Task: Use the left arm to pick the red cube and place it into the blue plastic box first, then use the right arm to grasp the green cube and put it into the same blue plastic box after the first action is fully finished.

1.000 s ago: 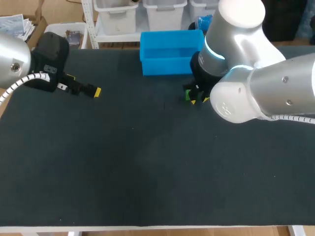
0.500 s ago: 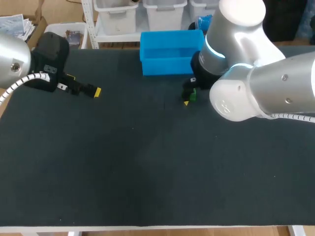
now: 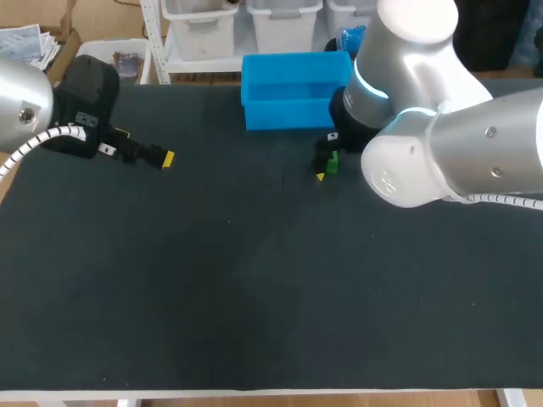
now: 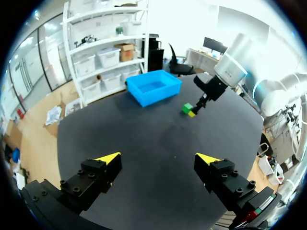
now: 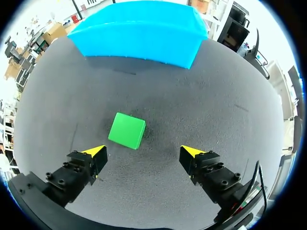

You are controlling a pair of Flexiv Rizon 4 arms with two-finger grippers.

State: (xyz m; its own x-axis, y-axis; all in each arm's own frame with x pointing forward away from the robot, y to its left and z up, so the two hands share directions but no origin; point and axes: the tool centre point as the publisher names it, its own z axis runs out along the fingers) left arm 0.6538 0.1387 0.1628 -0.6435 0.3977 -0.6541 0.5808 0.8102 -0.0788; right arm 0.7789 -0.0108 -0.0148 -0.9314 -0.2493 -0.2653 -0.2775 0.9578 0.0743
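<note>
So the right fingers (image 5: 93, 155) are spread wide, green cube (image 5: 126, 130) sitting on the counter (image 5: 216, 110) just ahead of them, blue box (image 5: 139, 33) beyond. The left fingers (image 4: 108, 160) are spread too, well apart from the cube.

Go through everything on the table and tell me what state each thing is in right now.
green cube: flat on the table, not gripped.
right gripper: open, cube just ahead of its fingers, untouched.
left gripper: open, empty.
blue plastic box: upright, open top.
</note>
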